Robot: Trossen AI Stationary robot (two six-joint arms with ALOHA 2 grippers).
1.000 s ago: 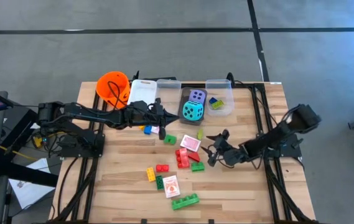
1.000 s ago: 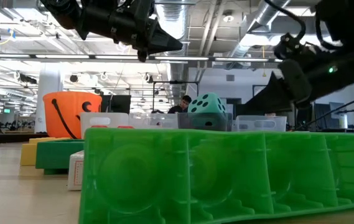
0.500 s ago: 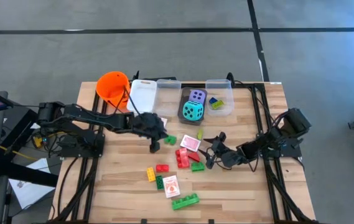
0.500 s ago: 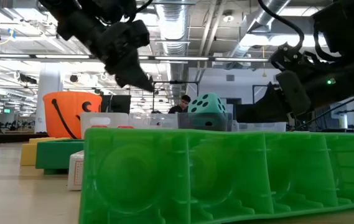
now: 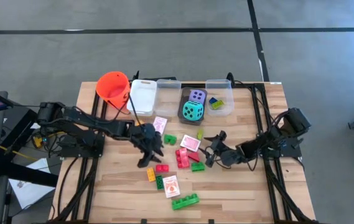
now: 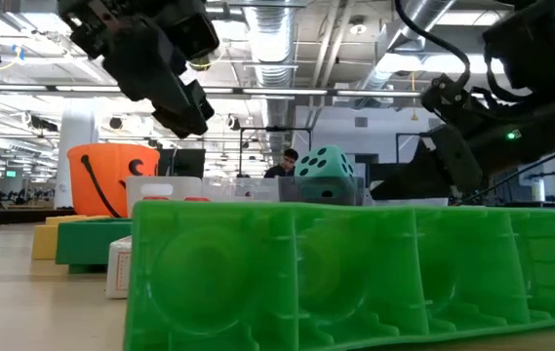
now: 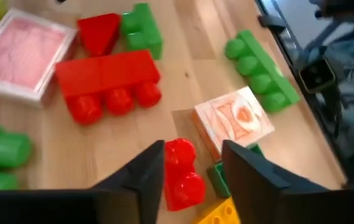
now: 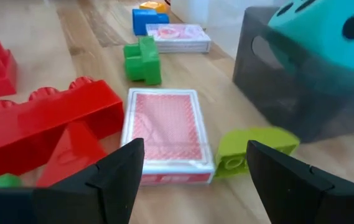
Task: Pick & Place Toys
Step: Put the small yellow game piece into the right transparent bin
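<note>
left gripper (image 7: pixel 192 163): hangs over the loose bricks near the table's middle, jaws spread with nothing between them.
its target, by my guess: the small red brick (image 7: pixel 180 173), straight ahead of the jaws and partly in the gap between the two fingertips; in the overhead view it lies just past the gripper toward the front edge (image 5: pixel 162 168).
long axis: the brick's two studs run along the line of reach, not across the gap, so the fingers should close on its long sides.
neighbours: a yellow brick (image 5: pixel 151 174) and a dark green brick (image 5: pixel 159 182) touch or nearly touch it, and an orange-printed card (image 7: pixel 241 119) lies just beside; the fit looks tight.
right gripper (image 8: pixel 192 163): low at the other side of the pile, jaws spread and empty, a pink card (image 8: pixel 165 126) lying flat ahead of the gap, long edge along the reach.
nearer arm: the left for the small red brick, the right for the pink card.
materials: bricks are hard glossy plastic with rounded studs; the cards are thick with clear side edges to catch; the teal die (image 5: pixel 193 111) sits in a dark bin (image 5: pixel 183 99), big and rounded.
table (image 5: pixel 251 186): pale wood planks, smooth.
</note>
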